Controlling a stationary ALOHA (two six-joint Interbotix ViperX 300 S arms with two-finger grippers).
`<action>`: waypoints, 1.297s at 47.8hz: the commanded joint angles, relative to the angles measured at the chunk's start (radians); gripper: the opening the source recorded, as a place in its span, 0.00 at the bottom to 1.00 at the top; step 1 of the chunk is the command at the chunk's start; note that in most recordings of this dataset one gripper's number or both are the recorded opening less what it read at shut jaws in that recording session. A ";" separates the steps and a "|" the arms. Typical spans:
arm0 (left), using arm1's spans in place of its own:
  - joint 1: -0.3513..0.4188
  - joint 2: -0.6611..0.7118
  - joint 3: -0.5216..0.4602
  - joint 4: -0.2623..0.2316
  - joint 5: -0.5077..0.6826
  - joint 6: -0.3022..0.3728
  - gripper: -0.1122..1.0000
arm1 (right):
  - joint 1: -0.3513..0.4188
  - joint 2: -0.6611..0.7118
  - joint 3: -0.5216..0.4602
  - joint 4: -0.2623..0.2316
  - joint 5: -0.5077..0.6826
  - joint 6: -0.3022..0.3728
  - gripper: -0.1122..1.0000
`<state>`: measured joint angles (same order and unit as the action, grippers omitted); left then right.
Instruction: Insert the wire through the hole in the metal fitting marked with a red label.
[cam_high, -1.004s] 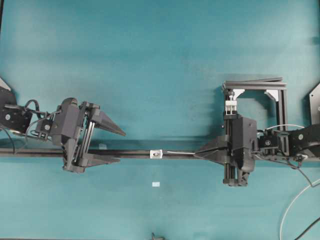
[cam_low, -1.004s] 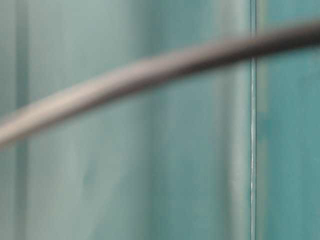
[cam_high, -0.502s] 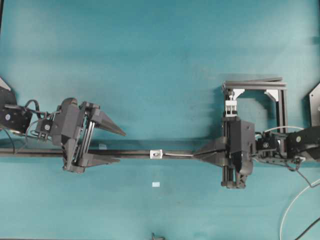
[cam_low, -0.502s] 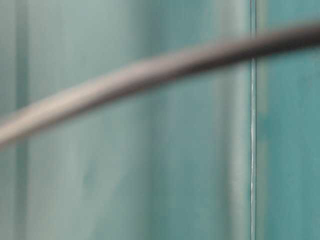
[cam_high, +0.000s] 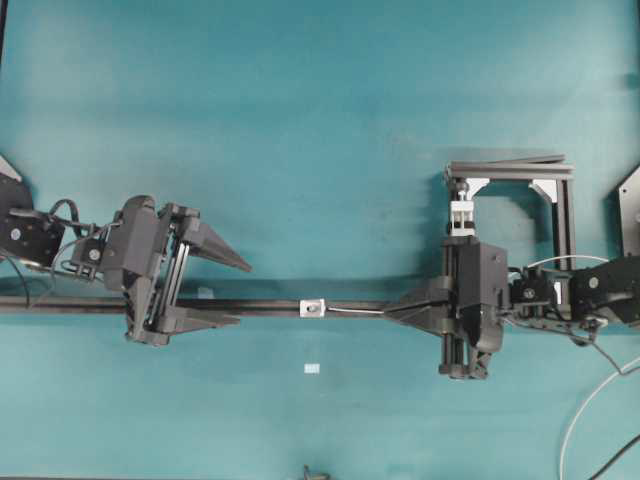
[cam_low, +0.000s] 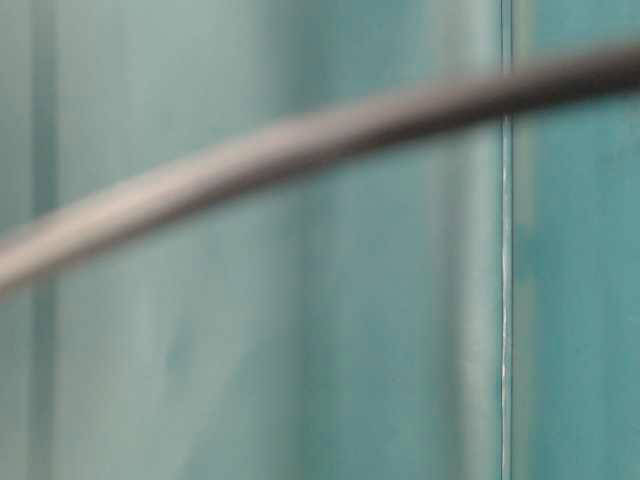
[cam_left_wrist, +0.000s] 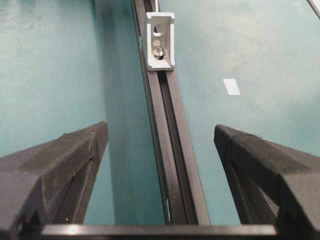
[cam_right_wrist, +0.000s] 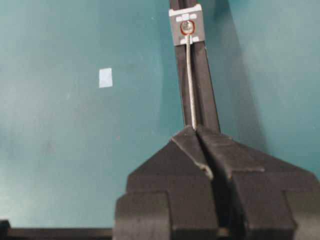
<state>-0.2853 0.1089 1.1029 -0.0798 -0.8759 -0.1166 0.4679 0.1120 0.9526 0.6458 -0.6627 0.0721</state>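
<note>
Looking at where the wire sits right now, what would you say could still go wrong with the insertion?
1. The wire is thin and spans a long unsupported stretch from the shut right gripper to the metal fitting; pushing further might bow it rather than feed it.
2. Its tip sits at the red-ringed hole, so a slight sideways drift may catch the rim.
3. The left gripper stands open, holding nothing, so the fitting is unsteadied.

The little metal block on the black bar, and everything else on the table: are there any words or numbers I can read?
No words or numbers can be read anywhere.
Metal block: only a red ring around its hole, no writing.
Pale square tag on the table: blank.
Black bar: plain, no print.
Both hands: no brand showing.
Table-level view: too blurred to read anything.
</note>
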 joint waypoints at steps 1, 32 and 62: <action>-0.005 -0.011 -0.011 -0.002 -0.003 0.002 0.49 | 0.005 -0.005 -0.017 0.002 -0.009 0.003 0.09; -0.005 -0.012 -0.015 -0.002 -0.003 0.002 0.49 | 0.005 0.002 -0.028 0.002 -0.023 0.003 0.09; -0.005 -0.012 -0.015 -0.002 -0.002 0.002 0.49 | 0.005 0.009 -0.049 0.002 -0.018 0.002 0.09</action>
<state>-0.2853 0.1089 1.0999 -0.0782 -0.8728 -0.1150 0.4679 0.1335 0.9219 0.6458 -0.6780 0.0736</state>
